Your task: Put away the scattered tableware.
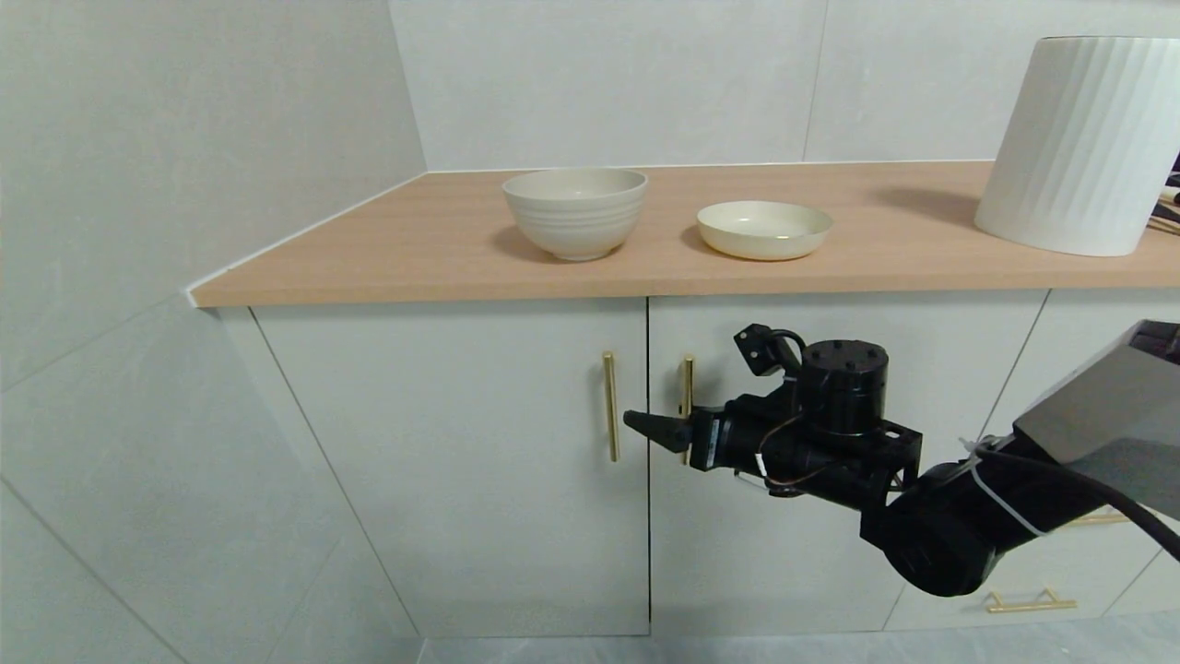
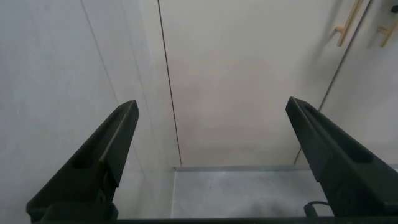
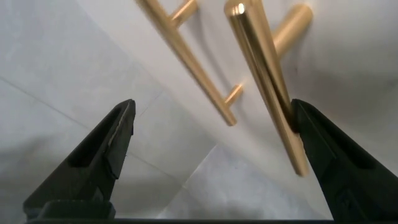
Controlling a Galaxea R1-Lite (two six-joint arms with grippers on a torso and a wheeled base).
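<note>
Fingers of the right gripper stand wide apart at the cabinet doors, one finger just beside a gold handle. The left gripper is also spread wide, low before a cabinet front. Farther, on the countertop, the bowl and the plate stand near each other, not touching.

We see pale grey tiled walls across the left and top of the head view, meeting in a corner above a light wooden countertop that runs to the right edge. Below it we find pale cabinet doors with two upright brass handles side by side at centre, a level brass handle at lower right, and a strip of grey floor along the bottom.
</note>
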